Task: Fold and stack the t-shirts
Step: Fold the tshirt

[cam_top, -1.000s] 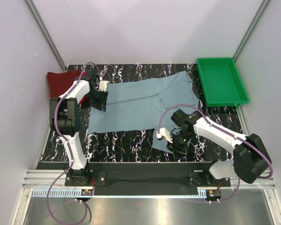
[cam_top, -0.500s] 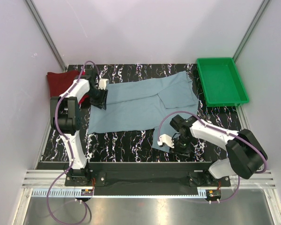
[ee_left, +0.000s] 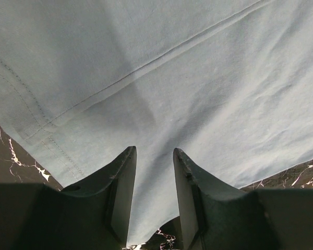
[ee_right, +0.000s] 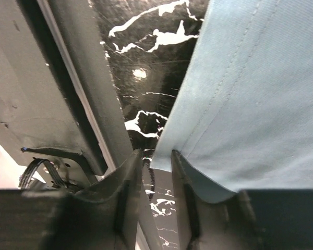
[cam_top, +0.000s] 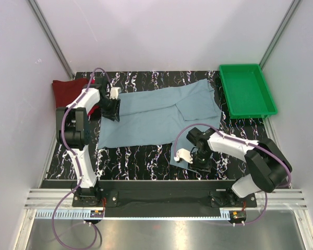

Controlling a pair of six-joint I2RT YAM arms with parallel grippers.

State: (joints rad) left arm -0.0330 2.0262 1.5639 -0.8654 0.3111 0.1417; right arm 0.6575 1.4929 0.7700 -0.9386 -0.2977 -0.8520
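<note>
Maroon t-shirt [cam_top: 65, 89] is sitting far left; the grey-blue t-shirt [cam_top: 156, 112] is lying spread across the table [cam_top: 141, 156].
The left gripper [ee_left: 154, 156] is clamping its left hem between narrow fingers, and a shallow bite is risking slippage. The right gripper [ee_right: 156, 156] is touching the near corner, possibly missing it; I cannot tell.

**Right arm folds in over the shirt corner**

The right gripper [cam_top: 201, 164] has shifted a little down toward the black marbled table [cam_top: 141, 156]. Its jaws have narrowed onto the near corner hem of the large dusty grey-blue cloth t-shirt [cam_top: 151, 117]. The right arm's elbow has swung inward from the right side, so the arm now lies more tightly folded. The left gripper [cam_top: 111, 109] has edged slightly toward the far side.
</note>
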